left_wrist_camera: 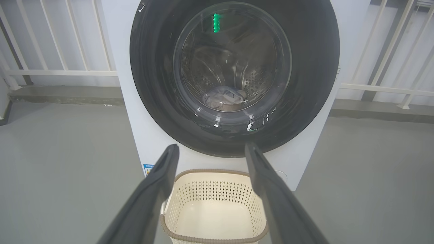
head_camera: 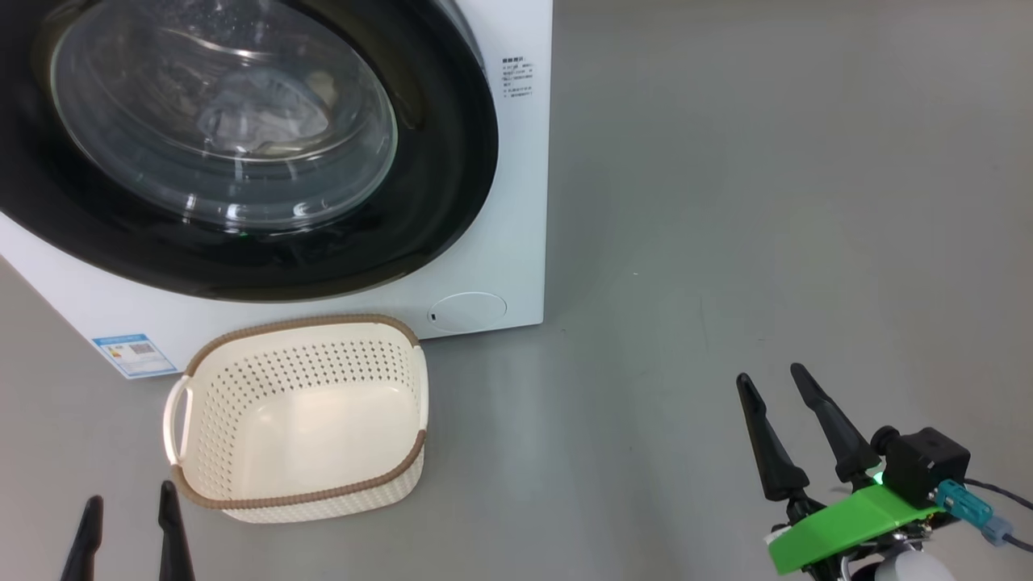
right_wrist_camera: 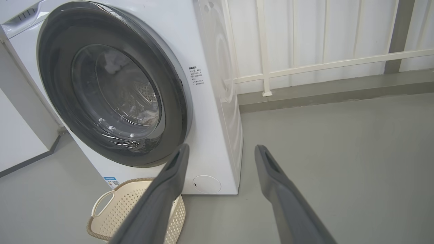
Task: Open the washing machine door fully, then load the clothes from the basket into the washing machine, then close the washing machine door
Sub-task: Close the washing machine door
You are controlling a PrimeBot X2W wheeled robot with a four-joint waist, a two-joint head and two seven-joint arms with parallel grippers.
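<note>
The white washing machine [head_camera: 500,202] [left_wrist_camera: 129,101] [right_wrist_camera: 206,108] stands with its round black-rimmed door [head_camera: 452,177] [left_wrist_camera: 315,67] [right_wrist_camera: 57,67] flat against the front. Behind the glass, pale blue and cream clothes [head_camera: 266,113] [left_wrist_camera: 223,98] lie in the steel drum. The cream basket [head_camera: 299,420] [left_wrist_camera: 213,203] [right_wrist_camera: 101,210] sits on the floor before the machine with nothing in it. My left gripper [head_camera: 129,496] [left_wrist_camera: 210,149] is open at the lower left, short of the basket. My right gripper [head_camera: 771,375] [right_wrist_camera: 220,149] is open over bare floor to the right.
Grey floor [head_camera: 767,202] spreads to the machine's right. A white railing [right_wrist_camera: 322,64] and a low kerb run behind. A white cabinet or wall [right_wrist_camera: 17,135] stands at the machine's other side.
</note>
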